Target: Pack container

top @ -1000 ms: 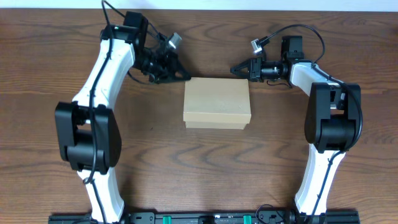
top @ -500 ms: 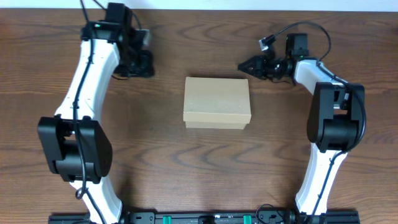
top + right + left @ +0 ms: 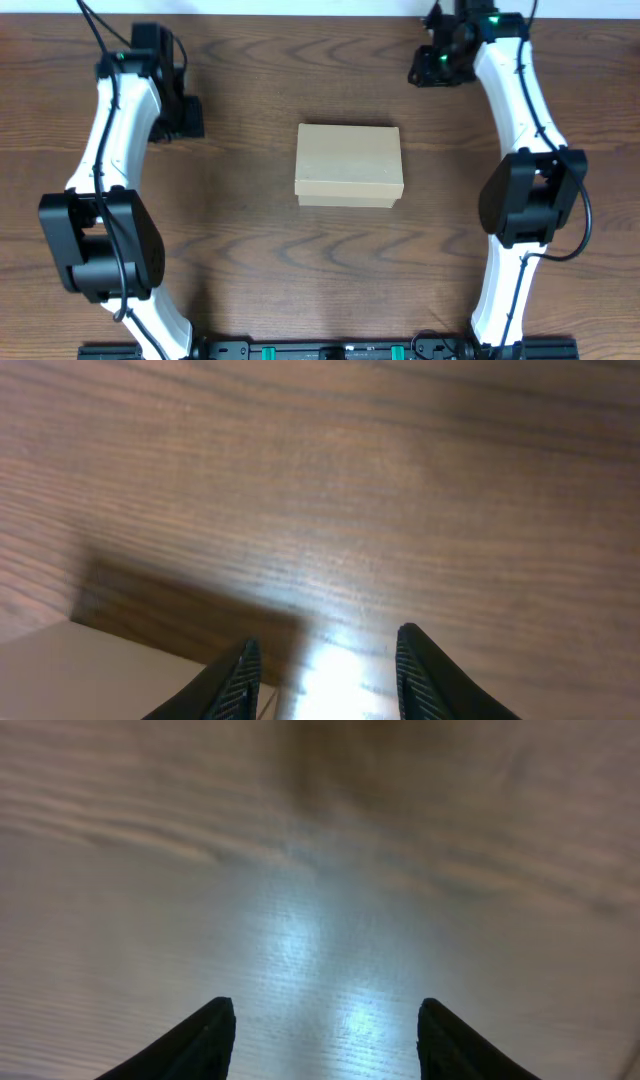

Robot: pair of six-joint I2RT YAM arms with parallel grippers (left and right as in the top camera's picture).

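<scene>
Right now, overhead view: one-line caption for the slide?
Closed box at the center of the table; left gripper and right gripper open, empty, off to either side, clear of it.

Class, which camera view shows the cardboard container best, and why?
Overhead: the whole closed container lies unobstructed. Right wrist catches only a pale corner, likely its edge; left wrist shows only table.

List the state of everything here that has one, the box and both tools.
container: closed, lid flat, resting on the table, held by neither tool.
left tool: open, empty.
right tool: open, empty.
</scene>
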